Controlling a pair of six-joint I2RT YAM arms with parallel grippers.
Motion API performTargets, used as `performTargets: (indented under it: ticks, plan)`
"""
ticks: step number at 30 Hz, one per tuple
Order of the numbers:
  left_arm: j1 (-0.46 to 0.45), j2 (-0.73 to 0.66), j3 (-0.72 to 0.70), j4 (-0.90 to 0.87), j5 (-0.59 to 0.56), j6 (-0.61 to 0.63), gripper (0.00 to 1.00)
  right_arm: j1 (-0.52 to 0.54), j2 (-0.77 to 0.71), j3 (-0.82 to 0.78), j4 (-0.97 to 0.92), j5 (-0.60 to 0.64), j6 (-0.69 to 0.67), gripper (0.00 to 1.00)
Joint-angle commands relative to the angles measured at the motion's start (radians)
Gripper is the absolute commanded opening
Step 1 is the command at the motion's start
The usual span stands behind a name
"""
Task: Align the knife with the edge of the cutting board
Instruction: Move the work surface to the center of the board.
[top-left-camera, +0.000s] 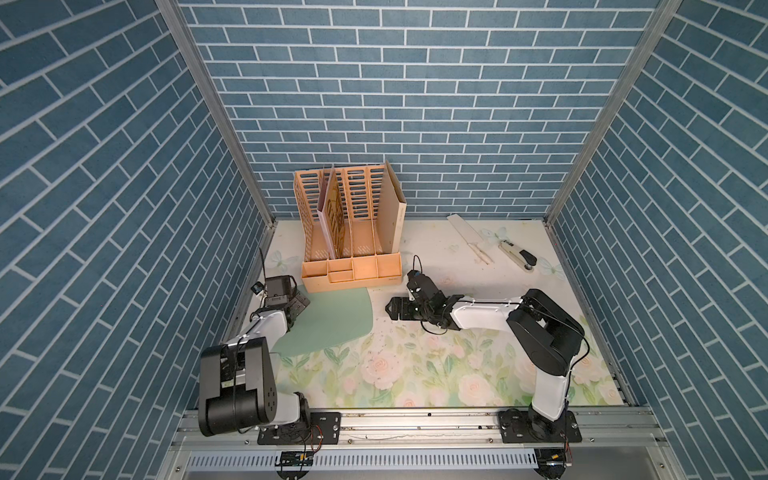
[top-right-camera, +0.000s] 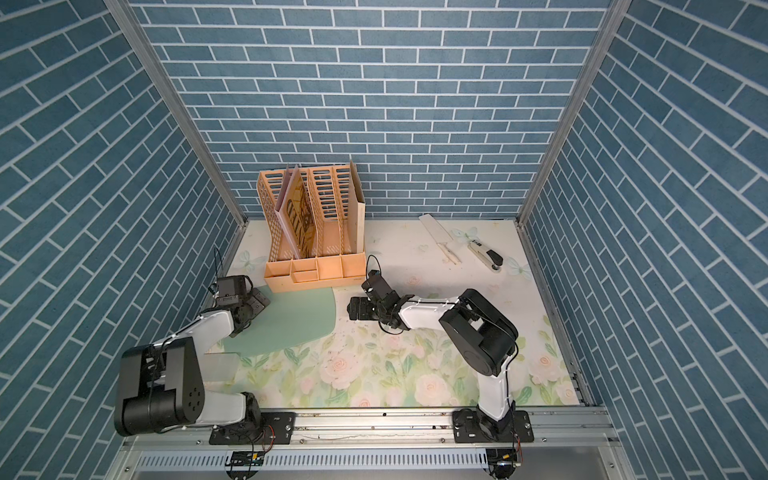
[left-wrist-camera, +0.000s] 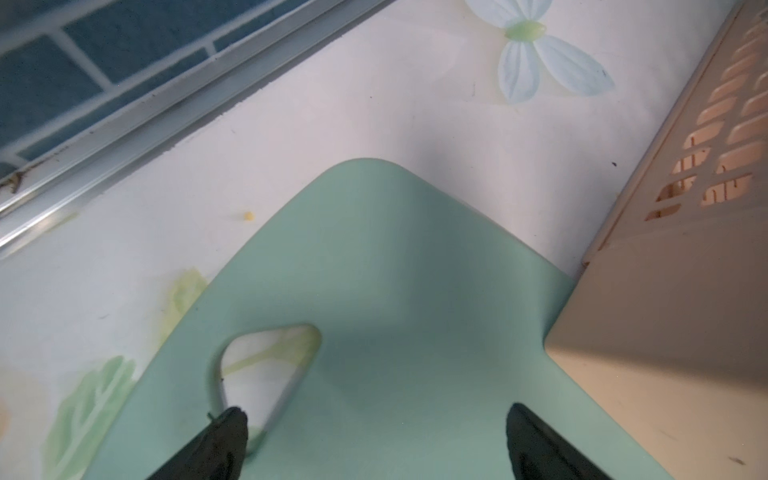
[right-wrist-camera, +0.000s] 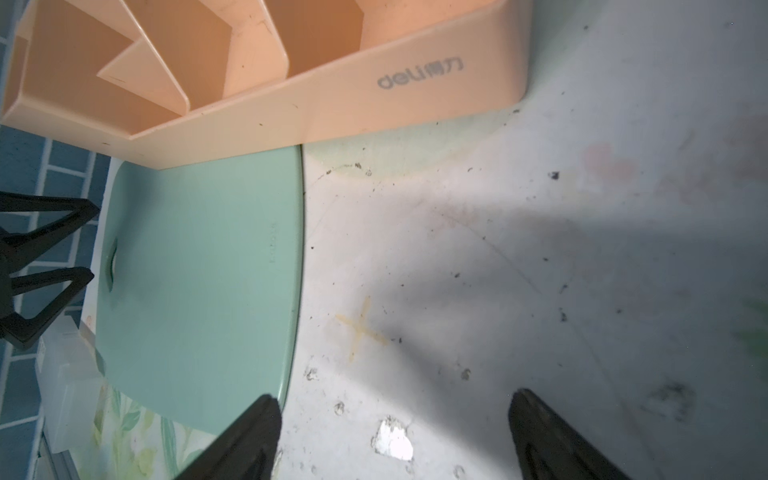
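The mint-green cutting board (top-left-camera: 332, 320) (top-right-camera: 291, 320) lies flat at the left, its back edge against the peach organizer. The off-white knife (top-left-camera: 467, 237) (top-right-camera: 438, 235) lies far off at the back right, handle toward the front. My left gripper (top-left-camera: 300, 306) (left-wrist-camera: 376, 411) hovers open over the board's (left-wrist-camera: 395, 270) left end; one finger is by its triangular hole (left-wrist-camera: 266, 365). My right gripper (top-left-camera: 390, 309) (right-wrist-camera: 390, 401) is open and empty, low over the mat, with one finger at the board's (right-wrist-camera: 199, 270) right edge.
A peach file organizer (top-left-camera: 351, 249) (right-wrist-camera: 332, 104) holding a booklet stands behind the board. A white-and-black stapler (top-left-camera: 519, 255) (top-right-camera: 486, 255) lies just right of the knife. Blue brick walls enclose the floral mat (top-left-camera: 415, 365) on three sides.
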Motion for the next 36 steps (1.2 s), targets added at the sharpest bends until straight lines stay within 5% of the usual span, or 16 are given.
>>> performTargets:
  ticks: [1, 12, 23, 36]
  plan:
    - [0.009, 0.013, -0.033, 0.025, 0.064, -0.012, 0.99, 0.023, 0.035, 0.046, -0.028, 0.053, 0.048, 0.90]
    - [0.053, 0.036, -0.065, 0.060, 0.156, -0.031, 1.00, 0.081, 0.095, 0.072, 0.032, 0.127, 0.118, 0.91]
    - [0.071, 0.052, -0.096, 0.091, 0.228, -0.034, 1.00, 0.107, 0.212, 0.174, 0.076, -0.030, 0.111, 0.94]
    - [0.071, 0.044, -0.139, 0.125, 0.330, -0.028, 0.99, 0.210, 0.265, 0.215, 0.124, -0.069, 0.114, 0.94]
